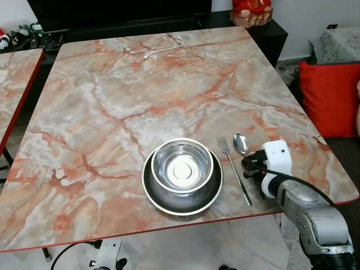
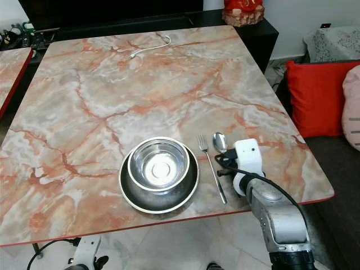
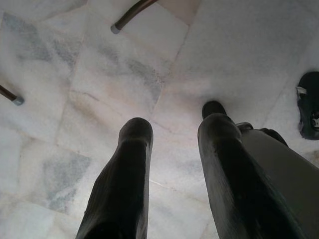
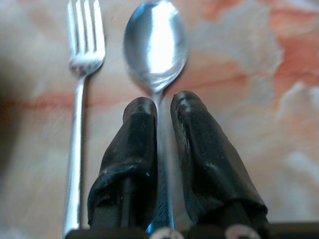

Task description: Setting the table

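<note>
- Hanging below the worktop's near edge, the left gripper (image 3: 169, 144) points at a pale veined marble floor (image 3: 75, 89), its two black fingers parted with nothing between them.
- Nearest on the marble-patterned worktop (image 1: 112, 95) with its red edge, a shiny round steel bowl (image 1: 182, 166) sits inside a wider, darker steel bowl (image 1: 160, 197).
- Just right of them lies a slim steel fork (image 1: 233, 169), tines pointing away.
- Beside the fork, the right gripper (image 4: 164, 107) has its rubbery black fingers parted around the handle of a polished spoon (image 4: 155, 42), whose oval bowl rests on the worktop; the wrist view shows this close up.
- At the far edge lies a white cable (image 1: 163, 49).
- Off to the right stands a red cushion (image 1: 332, 95).
</note>
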{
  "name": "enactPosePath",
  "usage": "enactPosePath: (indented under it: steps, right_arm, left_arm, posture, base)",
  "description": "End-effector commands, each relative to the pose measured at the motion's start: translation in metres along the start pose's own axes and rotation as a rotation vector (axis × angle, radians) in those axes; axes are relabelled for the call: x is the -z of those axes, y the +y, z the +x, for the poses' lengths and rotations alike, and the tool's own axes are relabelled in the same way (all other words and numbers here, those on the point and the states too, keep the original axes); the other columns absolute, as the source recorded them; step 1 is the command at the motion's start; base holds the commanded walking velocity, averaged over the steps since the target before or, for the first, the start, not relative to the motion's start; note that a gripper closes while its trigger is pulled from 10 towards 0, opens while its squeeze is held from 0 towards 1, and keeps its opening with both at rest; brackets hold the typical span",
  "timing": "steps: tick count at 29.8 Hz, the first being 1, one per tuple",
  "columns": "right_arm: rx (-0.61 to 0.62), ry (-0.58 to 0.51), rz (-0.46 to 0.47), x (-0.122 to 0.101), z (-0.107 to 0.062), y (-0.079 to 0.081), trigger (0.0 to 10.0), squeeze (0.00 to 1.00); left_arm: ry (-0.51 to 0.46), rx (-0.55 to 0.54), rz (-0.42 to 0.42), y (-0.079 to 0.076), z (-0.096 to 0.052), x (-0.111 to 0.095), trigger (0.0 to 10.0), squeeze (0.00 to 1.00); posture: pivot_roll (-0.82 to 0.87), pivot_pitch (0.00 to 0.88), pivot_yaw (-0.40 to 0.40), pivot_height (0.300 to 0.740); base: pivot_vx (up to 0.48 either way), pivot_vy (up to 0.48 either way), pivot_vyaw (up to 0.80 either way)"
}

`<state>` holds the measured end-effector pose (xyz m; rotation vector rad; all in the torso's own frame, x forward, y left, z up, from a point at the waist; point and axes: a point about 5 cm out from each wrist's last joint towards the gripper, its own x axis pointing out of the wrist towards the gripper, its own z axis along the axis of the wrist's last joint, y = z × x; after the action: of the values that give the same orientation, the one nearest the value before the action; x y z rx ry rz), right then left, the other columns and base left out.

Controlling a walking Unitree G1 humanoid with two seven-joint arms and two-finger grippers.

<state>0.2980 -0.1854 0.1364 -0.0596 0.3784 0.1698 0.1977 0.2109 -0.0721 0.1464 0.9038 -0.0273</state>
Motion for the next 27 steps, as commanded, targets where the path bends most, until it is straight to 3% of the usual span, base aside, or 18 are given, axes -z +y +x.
enactPosePath:
  steps: [1, 8, 11, 16, 22, 27]
  right_arm:
    - [0.000, -0.029, 0.003, -0.005, -0.002, 0.000, 10.0, 0.00]
    - [0.014, -0.043, 0.004, -0.006, -0.002, -0.001, 10.0, 0.00]
    - [0.030, -0.109, 0.026, -0.013, -0.004, -0.003, 10.0, 0.00]
    - [0.109, -0.378, 0.082, -0.035, -0.017, -0.006, 10.0, 0.00]
    - [0.218, -0.415, 0.160, -0.019, -0.024, -0.012, 10.0, 0.00]
    - [0.244, -0.482, 0.185, -0.025, -0.026, -0.015, 10.0, 0.00]
  left_arm:
    - [0.041, 0.000, 0.000, -0.001, -0.002, 0.010, 10.0, 0.00]
    - [0.042, 0.003, 0.000, -0.004, -0.001, 0.011, 10.0, 0.00]
    - [0.042, 0.003, -0.001, -0.004, -0.001, 0.011, 10.0, 0.00]
    - [0.041, 0.001, 0.001, -0.001, -0.002, 0.013, 10.0, 0.00]
    - [0.045, 0.000, 0.002, -0.001, -0.003, 0.015, 10.0, 0.00]
    - [0.052, -0.001, 0.001, -0.002, -0.003, 0.017, 10.0, 0.00]
  posture:
    - [-0.18, 0.171, 0.071, 0.740]
    - [-0.18, 0.171, 0.070, 0.740]
    - [-0.18, 0.172, 0.070, 0.740]
    - [-0.19, 0.169, 0.070, 0.740]
    - [-0.18, 0.164, 0.076, 0.740]
    - [-0.19, 0.155, 0.084, 0.740]
  base:
    - [0.000, 0.000, 0.00]
    - [0.000, 0.000, 0.00]
    - [0.000, 0.000, 0.00]
    - [0.000, 0.000, 0.00]
    - [0.000, 0.000, 0.00]
    - [0.000, 0.000, 0.00]
